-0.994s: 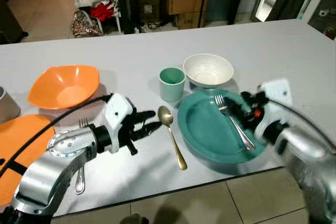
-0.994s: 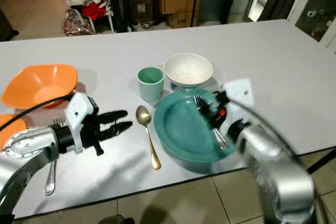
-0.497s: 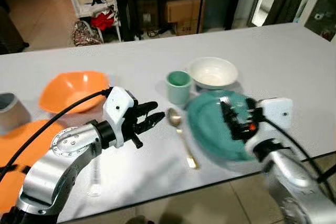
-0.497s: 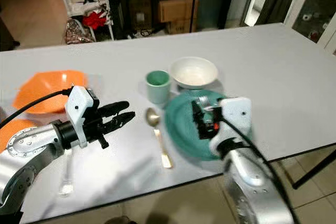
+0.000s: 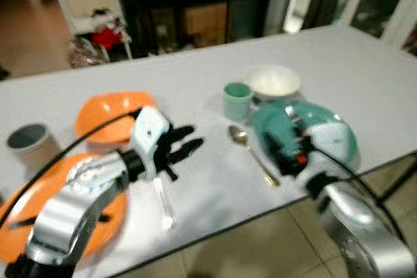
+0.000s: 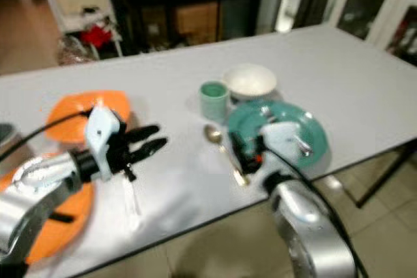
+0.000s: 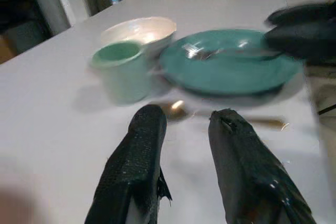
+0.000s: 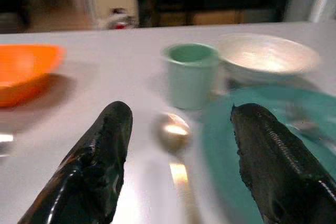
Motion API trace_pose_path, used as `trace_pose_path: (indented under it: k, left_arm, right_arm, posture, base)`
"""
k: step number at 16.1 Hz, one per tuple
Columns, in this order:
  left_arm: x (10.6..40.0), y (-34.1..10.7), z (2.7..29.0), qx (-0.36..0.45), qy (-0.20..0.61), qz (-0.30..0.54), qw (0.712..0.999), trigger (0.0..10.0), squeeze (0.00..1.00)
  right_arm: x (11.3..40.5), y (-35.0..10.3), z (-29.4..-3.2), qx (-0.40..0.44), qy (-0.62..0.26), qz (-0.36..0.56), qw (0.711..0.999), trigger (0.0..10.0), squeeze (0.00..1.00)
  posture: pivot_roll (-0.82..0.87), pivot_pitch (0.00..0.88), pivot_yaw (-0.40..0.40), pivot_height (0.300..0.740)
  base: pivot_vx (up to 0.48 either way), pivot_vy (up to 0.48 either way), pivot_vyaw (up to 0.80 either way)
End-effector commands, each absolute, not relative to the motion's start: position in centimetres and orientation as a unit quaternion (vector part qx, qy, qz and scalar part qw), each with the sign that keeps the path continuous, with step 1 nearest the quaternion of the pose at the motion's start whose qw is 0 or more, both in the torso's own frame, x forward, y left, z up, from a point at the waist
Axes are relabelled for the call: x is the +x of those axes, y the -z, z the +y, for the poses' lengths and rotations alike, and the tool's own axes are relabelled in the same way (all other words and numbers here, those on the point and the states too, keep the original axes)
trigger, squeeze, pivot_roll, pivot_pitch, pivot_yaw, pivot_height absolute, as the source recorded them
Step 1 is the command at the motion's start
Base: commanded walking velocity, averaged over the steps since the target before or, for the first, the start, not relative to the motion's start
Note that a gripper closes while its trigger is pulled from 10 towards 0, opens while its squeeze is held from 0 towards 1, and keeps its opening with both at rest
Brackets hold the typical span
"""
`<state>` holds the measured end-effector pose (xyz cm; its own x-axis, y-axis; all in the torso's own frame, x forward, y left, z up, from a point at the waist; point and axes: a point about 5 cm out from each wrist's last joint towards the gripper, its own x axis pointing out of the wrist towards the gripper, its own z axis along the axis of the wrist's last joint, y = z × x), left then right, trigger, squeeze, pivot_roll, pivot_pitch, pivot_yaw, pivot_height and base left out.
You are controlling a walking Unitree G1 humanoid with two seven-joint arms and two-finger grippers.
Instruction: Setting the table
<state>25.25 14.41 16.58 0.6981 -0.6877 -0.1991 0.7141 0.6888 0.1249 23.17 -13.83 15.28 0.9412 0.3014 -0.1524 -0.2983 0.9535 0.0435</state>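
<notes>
A blurred look down at a long, pale grey surface [image 5: 195, 83] with smooth matte top; beyond its far edge a dim room with dark shelving, cardboard boxes and a tiled floor.

Near the right sits a round teal plate [image 5: 326, 125] with a metal fork [image 7: 210, 52] lying in it, its tines clear in the left wrist view; just beyond the plate a glossy white bowl [image 5: 272, 81], and to the left of that a small mint-green cup [image 5: 237, 99]; a gold spoon [image 5: 251, 151] lies on the surface just left of the plate, handle toward the near edge.

On the left a deep orange bowl [image 5: 112, 114], a flat orange plate [image 5: 39, 219] at the near edge, a grey cup [image 5: 27, 144] at the far left, and a pale utensil [image 5: 163, 201] too blurred to identify.

The left gripper [image 5: 186, 148] hovers over the surface between orange bowl and spoon, jaws narrowly parted and empty; the right gripper [image 8: 178, 150] hovers over the near-left edge of the teal plate, jaws spread wide and empty, as its wrist view shows.
</notes>
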Motion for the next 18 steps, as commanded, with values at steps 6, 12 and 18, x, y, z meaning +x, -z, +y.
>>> trace_pose_path:
  k: [6,12,18]
  left_arm:
    - [26.5,-17.1,13.1,0.086,0.345,0.045,0.934,10.0,0.0]
    - [27.9,-17.5,13.0,0.129,0.362,0.056,0.921,10.0,0.0]
    - [26.9,-17.3,13.4,0.133,0.395,0.075,0.906,10.0,0.0]
  right_arm:
    - [25.9,-15.6,-15.9,-0.011,-0.181,0.101,0.978,10.0,0.0]
    - [28.6,-14.4,-16.0,-0.01,-0.312,0.133,0.941,10.0,1.0]
    - [31.3,-12.0,-15.9,0.009,-0.327,0.188,0.926,10.0,1.0]
  posture:
    - [0.0,0.0,-0.025,0.74]
    - [0.01,0.0,-0.031,0.74]
    - [0.03,0.0,-0.037,0.74]
  base:
    - [0.0,-0.32,0.0]
    - [0.0,0.0,0.0]
    - [0.0,0.0,0.0]
